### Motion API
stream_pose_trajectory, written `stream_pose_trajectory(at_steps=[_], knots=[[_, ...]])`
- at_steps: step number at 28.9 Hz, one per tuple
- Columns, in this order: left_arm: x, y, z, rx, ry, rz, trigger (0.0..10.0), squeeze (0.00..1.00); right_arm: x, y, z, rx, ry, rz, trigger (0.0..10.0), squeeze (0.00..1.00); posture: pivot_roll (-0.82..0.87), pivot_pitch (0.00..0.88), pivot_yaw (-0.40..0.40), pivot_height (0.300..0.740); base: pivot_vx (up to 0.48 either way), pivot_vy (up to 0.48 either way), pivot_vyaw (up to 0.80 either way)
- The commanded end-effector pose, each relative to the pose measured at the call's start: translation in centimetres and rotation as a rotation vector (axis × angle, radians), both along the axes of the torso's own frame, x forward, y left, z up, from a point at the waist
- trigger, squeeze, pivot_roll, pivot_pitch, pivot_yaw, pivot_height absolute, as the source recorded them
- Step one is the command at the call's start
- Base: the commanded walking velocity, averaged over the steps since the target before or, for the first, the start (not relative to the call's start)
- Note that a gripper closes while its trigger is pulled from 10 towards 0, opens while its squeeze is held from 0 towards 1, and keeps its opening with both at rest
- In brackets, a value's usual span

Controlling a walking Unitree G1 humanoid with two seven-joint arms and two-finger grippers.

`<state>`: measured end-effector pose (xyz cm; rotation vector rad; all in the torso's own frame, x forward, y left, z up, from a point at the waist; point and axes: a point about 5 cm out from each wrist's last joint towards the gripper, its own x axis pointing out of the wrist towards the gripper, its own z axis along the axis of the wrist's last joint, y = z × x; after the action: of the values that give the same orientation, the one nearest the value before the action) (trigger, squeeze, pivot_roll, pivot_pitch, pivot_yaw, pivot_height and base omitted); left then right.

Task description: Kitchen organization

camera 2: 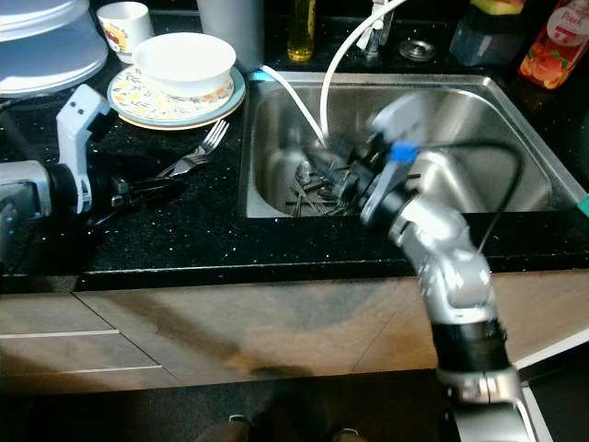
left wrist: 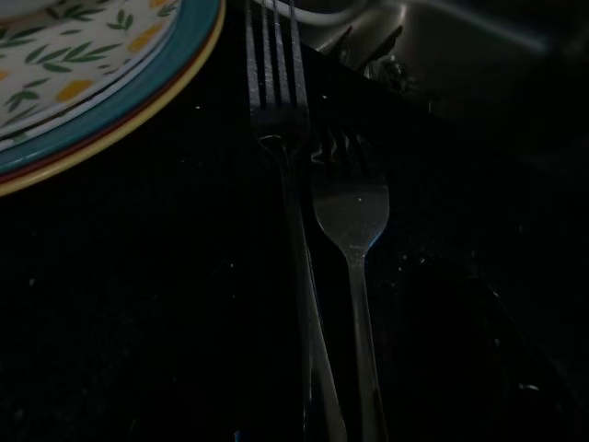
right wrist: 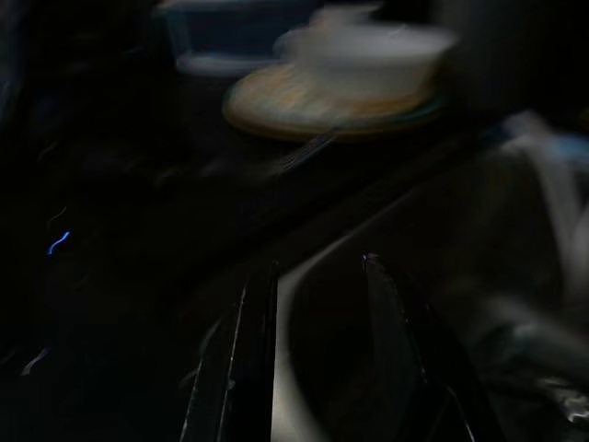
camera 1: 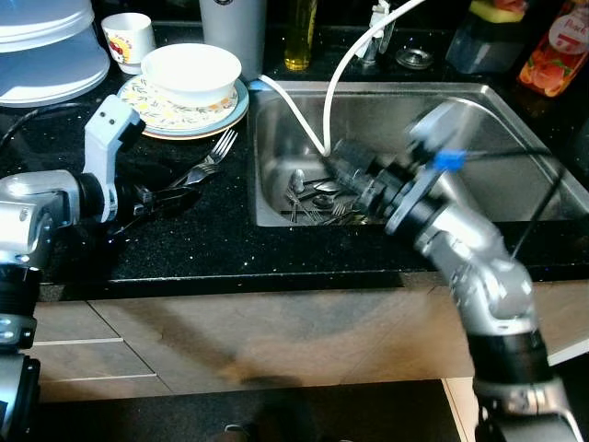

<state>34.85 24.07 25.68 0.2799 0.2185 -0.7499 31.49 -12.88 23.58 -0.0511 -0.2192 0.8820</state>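
Observation:
Two forks lie side by side on the black counter, tines toward the patterned plate; the left wrist view shows these forks close up. My left gripper rests low on the counter just short of their handles, and its fingers look open. A pile of cutlery lies at the left end of the steel sink. My right gripper, blurred by motion, is held about level above the sink. In the right wrist view the right gripper is open with nothing between its fingers.
A white bowl sits on the plate, with a mug behind it and stacked pale dishes at far left. A white hose loops into the sink. Bottles and an oil bottle line the back.

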Motion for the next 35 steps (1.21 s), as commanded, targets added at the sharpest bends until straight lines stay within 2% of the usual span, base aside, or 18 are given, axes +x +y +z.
stream_pose_trajectory(at_steps=[1,2,3,4,6,7,9,11,13,16,20,21,25,27,28,30,33,35], knots=[[-0.3,1.0,-2.5,0.071,0.12,0.038,7.8,0.0,-0.7,0.4,-0.2,-0.037,-0.007,0.057,10.0,0.0,0.12,0.167,0.002,0.74,0.0,0.0,0.0],[-0.2,1.1,-3.0,0.084,0.124,0.042,2.2,0.0,-0.9,0.6,-0.7,-0.057,0.001,0.072,10.0,0.0,0.11,0.164,0.002,0.74,0.0,0.0,0.0],[-0.1,1.1,-3.2,0.093,0.127,0.046,2.2,0.0,-1.1,0.6,-1.1,-0.069,0.006,0.081,10.0,0.0,0.11,0.164,0.002,0.74,0.0,0.0,0.0],[0.0,1.2,-3.3,0.096,0.118,0.061,0.0,0.0,-1.0,0.6,-1.1,-0.075,0.006,0.074,10.0,0.0,0.11,0.158,0.0,0.74,0.0,0.0,0.0],[0.2,1.3,-3.4,0.096,0.107,0.076,0.0,0.0,-0.8,0.5,-1.1,-0.077,0.005,0.062,10.0,0.0,0.11,0.158,0.0,0.74,0.0,0.0,0.0],[0.5,1.1,-2.8,0.067,0.066,0.091,0.0,0.0,-0.6,0.3,-0.8,-0.075,-0.004,0.046,10.0,0.0,0.11,0.154,-0.003,0.74,0.0,0.0,0.0],[0.5,1.1,-2.8,0.067,0.066,0.091,0.0,0.0,-0.6,0.3,-0.8,-0.075,-0.004,0.046,10.0,0.0,0.11,0.154,-0.003,0.74,0.0,0.0,0.0],[1.1,0.3,-0.2,-0.077,-0.049,0.099,0.0,0.0,-0.3,-0.1,-0.3,-0.072,-0.025,0.018,10.0,0.0,0.11,0.143,-0.008,0.74,0.0,0.0,0.0],[1.1,-0.5,2.3,-0.164,-0.141,0.069,0.0,0.0,-0.2,-0.3,0.2,-0.066,-0.049,0.006,10.0,0.0,0.11,0.138,-0.011,0.74,0.0,0.0,0.0],[0.5,-1.8,3.4,-0.138,-0.196,-0.008,0.0,0.0,-0.4,-0.2,1.0,-0.05,-0.079,0.012,10.0,0.0,0.11,0.137,-0.013,0.74,0.0,0.0,0.0],[0.2,-3.0,4.7,-0.161,-0.244,-0.068,0.0,0.0,-0.5,-0.2,1.5,-0.044,-0.098,0.014,10.0,0.0,0.11,0.133,-0.015,0.74,0.0,0.0,0.0],[0.0,-3.6,5.2,-0.173,-0.258,-0.096,10.0,0.0,-0.5,-0.3,1.6,-0.041,-0.103,0.014,10.0,0.0,0.11,0.133,-0.016,0.74,0.0,0.0,0.0],[-0.3,-5.9,6.5,-0.213,-0.3,-0.174,10.0,0.0,-0.5,-0.5,2.3,-0.031,-0.122,0.005,10.0,0.0,0.11,0.137,-0.019,0.74,0.0,0.0,0.0],[0.0,-6.9,6.3,-0.203,-0.305,-0.19,10.0,0.0,-0.5,-0.6,2.5,-0.028,-0.13,0.001,10.0,0.0,0.1,0.137,-0.017,0.74,0.0,0.0,0.0],[0.0,-6.9,6.3,-0.203,-0.305,-0.19,10.0,0.0,-0.5,-0.6,2.5,-0.028,-0.13,0.001,10.0,0.0,0.1,0.137,-0.017,0.74,0.0,0.0,0.0],[0.7,-8.4,5.7,-0.189,-0.294,-0.216,10.0,0.0,-0.5,-0.8,2.7,-0.025,-0.138,-0.007,10.0,0.0,0.1,0.14,-0.018,0.74,0.0,0.0,0.0],[1.1,-9.1,5.4,-0.184,-0.284,-0.223,10.0,0.0,-0.5,-0.8,2.8,-0.023,-0.141,-0.01,10.0,0.0,0.1,0.14,-0.018,0.74,0.0,0.0,0.0],[2.2,-10.5,4.8,-0.152,-0.266,-0.22,10.0,0.0,-0.5,-0.8,3.0,-0.022,-0.147,-0.016,10.0,0.0,0.08,0.146,-0.008,0.74,0.0,0.0,0.0]])
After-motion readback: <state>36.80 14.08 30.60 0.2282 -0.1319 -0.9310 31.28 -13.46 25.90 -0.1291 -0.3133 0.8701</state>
